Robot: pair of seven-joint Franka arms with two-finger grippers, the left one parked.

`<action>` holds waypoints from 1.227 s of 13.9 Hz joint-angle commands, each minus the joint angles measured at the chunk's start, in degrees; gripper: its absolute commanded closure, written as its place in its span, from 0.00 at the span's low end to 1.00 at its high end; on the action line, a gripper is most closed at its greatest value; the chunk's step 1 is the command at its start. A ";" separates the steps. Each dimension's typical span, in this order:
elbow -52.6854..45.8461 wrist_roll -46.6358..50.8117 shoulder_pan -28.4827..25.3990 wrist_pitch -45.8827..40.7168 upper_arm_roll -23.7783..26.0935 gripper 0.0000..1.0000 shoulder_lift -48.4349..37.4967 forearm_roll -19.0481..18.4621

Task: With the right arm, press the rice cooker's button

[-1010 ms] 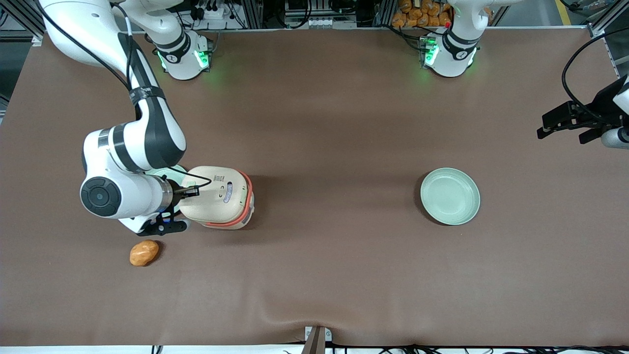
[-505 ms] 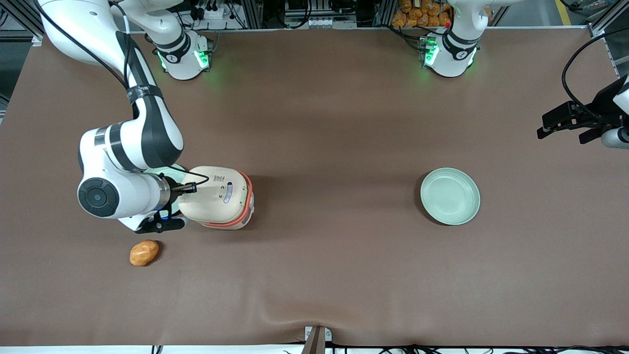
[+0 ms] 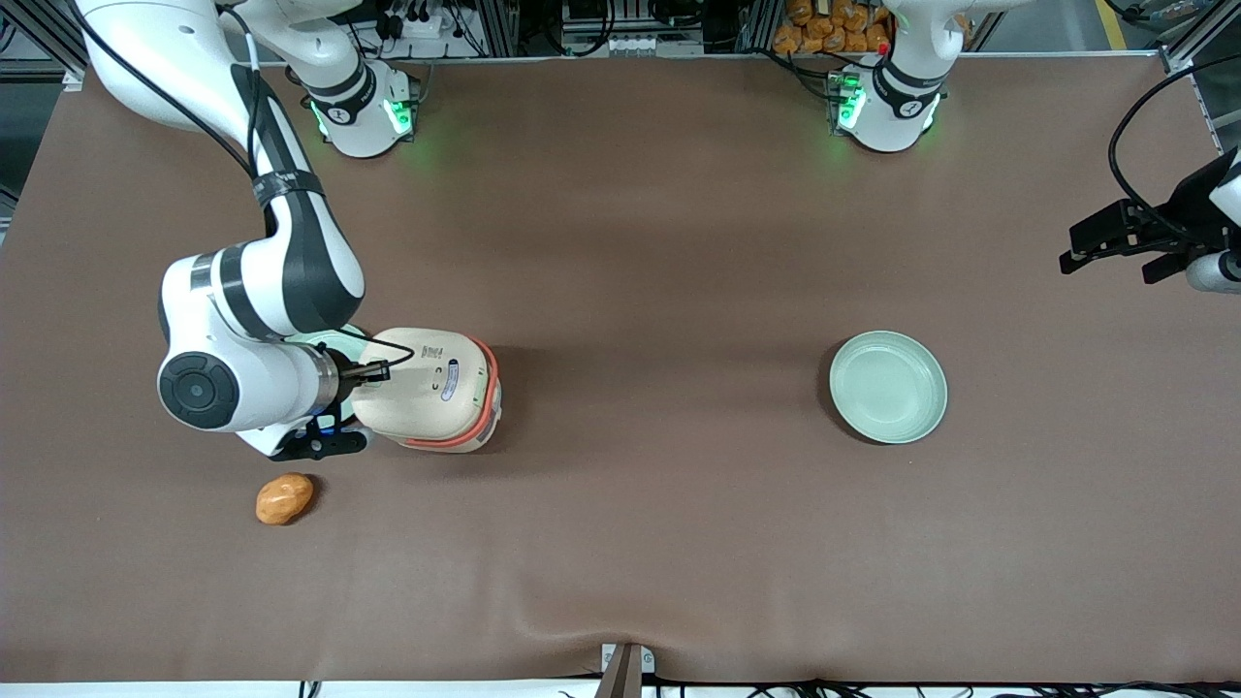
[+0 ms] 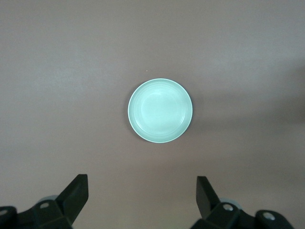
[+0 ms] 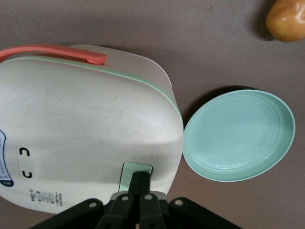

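The cooker (image 5: 86,129) is a rounded-square body with a cream lid faintly scuffed, a pale green seam under the lid and a coral handle (image 5: 52,53) along one edge. The gripper (image 5: 139,183) sits right over the lid's edge — fingers pressed together, tips resting on the small green button (image 5: 135,170). Small dark markings lie on the lid a little away from the fingertips. Just beside the cooker is a green plate (image 5: 238,136), and past it, well apart from the gripper, an orange bun (image 5: 287,19)
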State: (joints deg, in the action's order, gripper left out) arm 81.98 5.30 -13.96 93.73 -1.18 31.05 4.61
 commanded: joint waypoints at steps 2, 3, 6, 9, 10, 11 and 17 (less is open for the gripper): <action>0.90 0.23 -0.28 2.94 0.04 1.00 1.03 -0.57; 1.42 0.06 -0.28 3.56 0.04 1.00 1.20 -0.66; 1.60 -0.03 -0.28 4.09 0.04 1.00 1.12 -0.66; 0.02 0.06 0.07 2.43 0.04 1.00 -1.07 -0.57; -0.42 0.14 0.16 0.94 0.04 0.94 -2.12 -0.66; -1.90 0.49 0.25 0.06 0.04 0.68 -3.27 -0.57; -2.62 -0.03 2.27 -1.00 0.21 0.00 -13.37 -0.57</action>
State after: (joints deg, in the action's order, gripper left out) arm 77.90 5.30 -12.94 93.64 -1.58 21.90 4.51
